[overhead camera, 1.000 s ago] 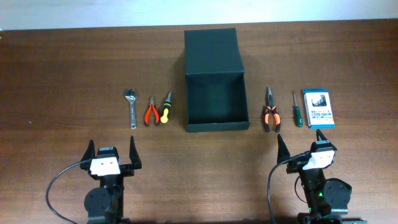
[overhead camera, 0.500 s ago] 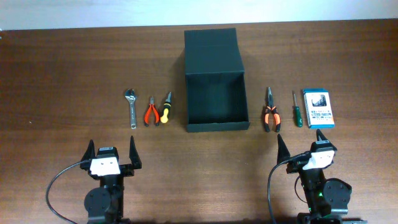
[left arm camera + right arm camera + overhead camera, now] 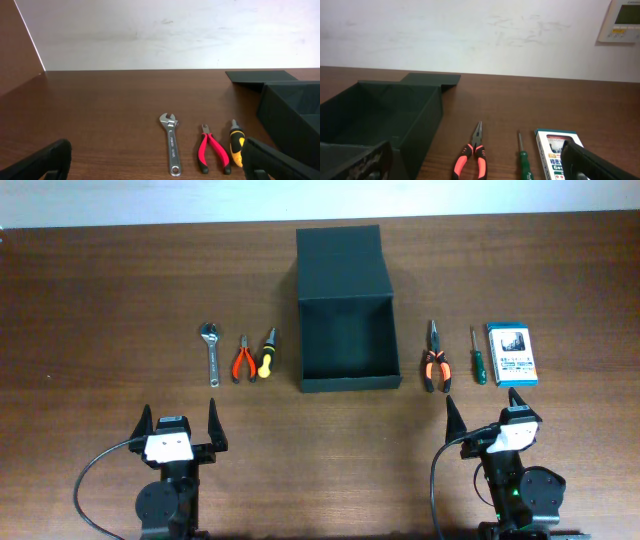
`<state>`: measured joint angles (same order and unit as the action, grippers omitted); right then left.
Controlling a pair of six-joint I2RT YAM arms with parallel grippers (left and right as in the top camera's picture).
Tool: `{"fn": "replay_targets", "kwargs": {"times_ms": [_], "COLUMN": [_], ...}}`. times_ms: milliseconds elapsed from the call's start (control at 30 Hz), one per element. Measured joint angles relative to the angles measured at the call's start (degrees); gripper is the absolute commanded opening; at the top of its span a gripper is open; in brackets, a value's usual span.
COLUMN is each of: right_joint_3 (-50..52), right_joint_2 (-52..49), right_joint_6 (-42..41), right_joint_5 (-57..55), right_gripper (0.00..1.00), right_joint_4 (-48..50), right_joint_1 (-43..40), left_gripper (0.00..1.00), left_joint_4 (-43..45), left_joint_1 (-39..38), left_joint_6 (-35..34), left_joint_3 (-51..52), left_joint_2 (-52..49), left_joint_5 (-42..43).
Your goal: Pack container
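Observation:
The dark green-black container (image 3: 347, 385) stands open at the table's middle, its flap lid (image 3: 340, 262) laid back behind it; it also shows in the left wrist view (image 3: 290, 107) and the right wrist view (image 3: 380, 115). Left of it lie a silver wrench (image 3: 211, 352), small red pliers (image 3: 243, 359) and a yellow-and-black handled tool (image 3: 267, 353). Right of it lie orange long-nose pliers (image 3: 435, 362), a green screwdriver (image 3: 477, 358) and a blue-and-white card pack (image 3: 511, 353). My left gripper (image 3: 179, 423) and right gripper (image 3: 485, 408) are open and empty, near the front edge.
The wrench (image 3: 171, 146), red pliers (image 3: 212, 154) and yellow handle (image 3: 235, 148) lie ahead of the left gripper. The orange pliers (image 3: 472, 155), screwdriver (image 3: 524, 157) and card pack (image 3: 555, 152) lie ahead of the right gripper. A white wall backs the table.

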<state>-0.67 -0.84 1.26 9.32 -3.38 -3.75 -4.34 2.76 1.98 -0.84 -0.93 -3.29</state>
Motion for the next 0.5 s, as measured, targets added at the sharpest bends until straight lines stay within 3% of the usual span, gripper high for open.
{"fn": "replay_targets", "kwargs": {"times_ms": [333,500], "right_joint_3": [0.0,0.0], "right_joint_2": [0.0,0.0], "right_joint_6": [-0.1,-0.6], "right_joint_5": [0.0,0.3], "right_gripper": [0.99,0.99], "right_joint_4": [0.0,0.0], "right_joint_1": [0.0,0.0], "left_gripper": [0.99,0.99], "left_joint_4": [1.9,2.5], "left_joint_1": [0.0,0.0], "left_joint_6": [0.0,0.0], "left_joint_3": [0.0,-0.1], "left_joint_2": [0.0,0.1], "left_joint_5": [0.4,6.3]}}
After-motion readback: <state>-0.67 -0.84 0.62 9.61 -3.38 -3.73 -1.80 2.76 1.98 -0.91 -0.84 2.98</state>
